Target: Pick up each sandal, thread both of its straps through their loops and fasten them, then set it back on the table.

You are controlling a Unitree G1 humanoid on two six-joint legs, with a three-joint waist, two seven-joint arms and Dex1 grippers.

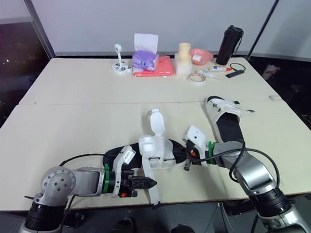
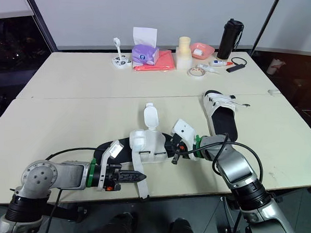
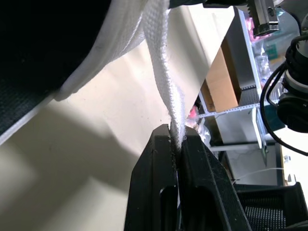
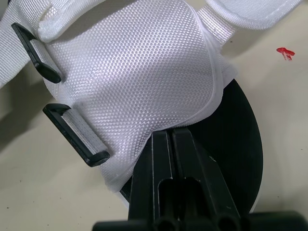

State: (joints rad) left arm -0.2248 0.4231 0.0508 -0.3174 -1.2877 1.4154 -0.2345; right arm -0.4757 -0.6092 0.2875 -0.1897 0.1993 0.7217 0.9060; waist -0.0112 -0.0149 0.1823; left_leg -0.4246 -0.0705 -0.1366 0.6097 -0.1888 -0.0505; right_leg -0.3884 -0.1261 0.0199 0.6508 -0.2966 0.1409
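Observation:
A sandal (image 1: 152,149) with a black sole and white straps lies near the table's front edge. One long white strap (image 3: 163,62) runs from it down past the edge, and my left gripper (image 1: 152,183) is shut on that strap low at the front. In the left wrist view the fingertips (image 3: 161,139) pinch the webbing. My right gripper (image 1: 187,160) is shut on the sandal's right side, where the white mesh upper (image 4: 139,72) meets the black sole (image 4: 240,144). Two black loops (image 4: 77,134) show on the mesh panel. A second sandal (image 1: 226,117) lies further back on the right.
Along the far side of the table (image 1: 82,123) stand a purple tissue box (image 1: 144,57), a pink cloth (image 1: 157,68), a pale cylinder (image 1: 183,56), a pink bowl (image 1: 201,55), a tape roll (image 1: 197,77) and a black bottle (image 1: 229,44). The front edge is right beneath my left gripper.

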